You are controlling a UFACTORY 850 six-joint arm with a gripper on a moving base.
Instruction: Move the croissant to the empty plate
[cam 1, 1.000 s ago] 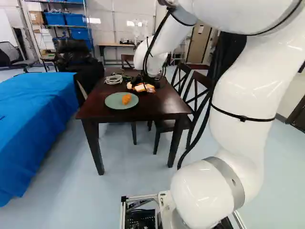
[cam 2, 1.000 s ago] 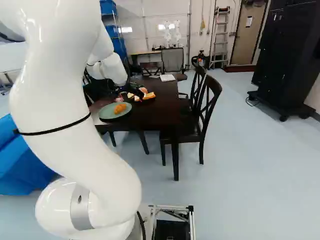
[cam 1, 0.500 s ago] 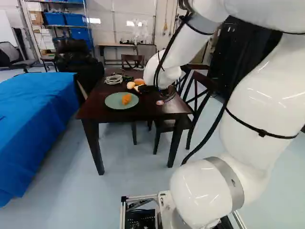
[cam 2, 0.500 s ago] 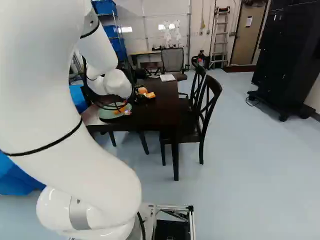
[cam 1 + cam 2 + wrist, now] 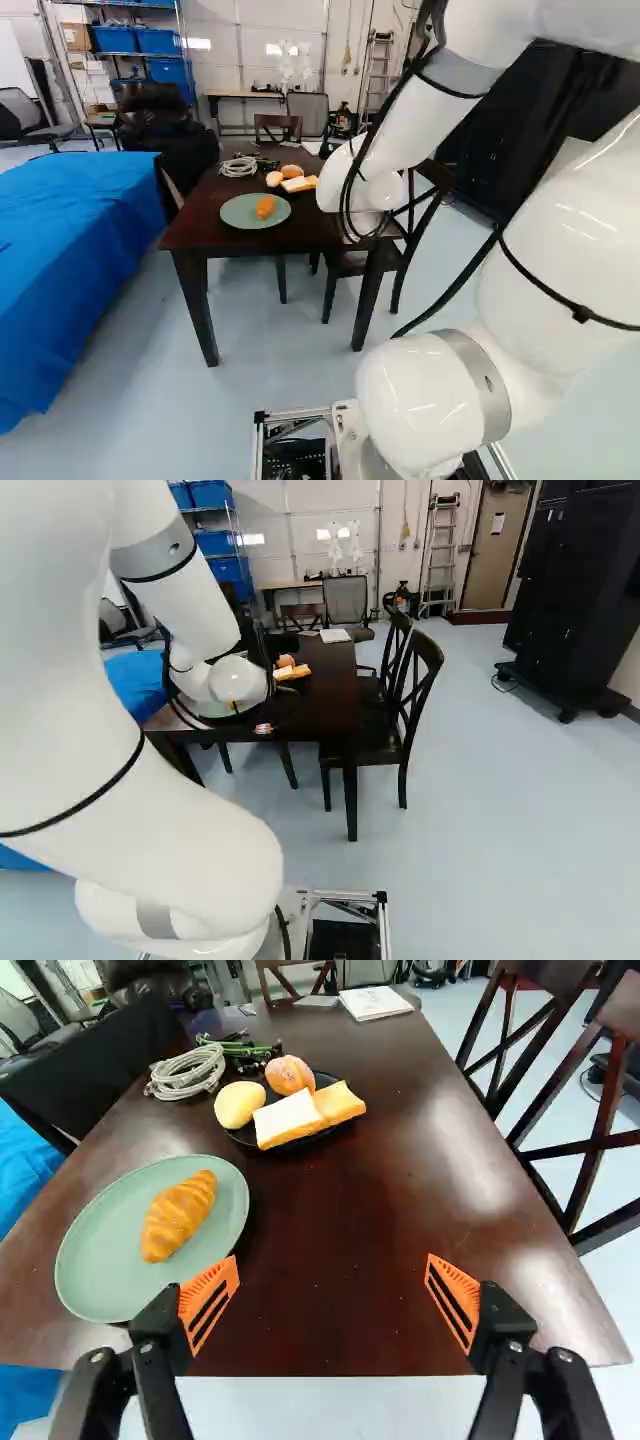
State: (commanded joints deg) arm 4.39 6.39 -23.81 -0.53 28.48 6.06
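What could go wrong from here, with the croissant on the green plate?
The open gripper shows close to the plate; a swing that way might knock the croissant off. Cables loop out from the arm and, in the left base view, pass before a chair, so could perhaps snag.

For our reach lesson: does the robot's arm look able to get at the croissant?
Probably yes: the croissant lies uncovered on the green plate, and the open tool stands near that plate.

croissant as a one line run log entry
croissant: on green plate | gripper: open, empty | bread slices: on black plate
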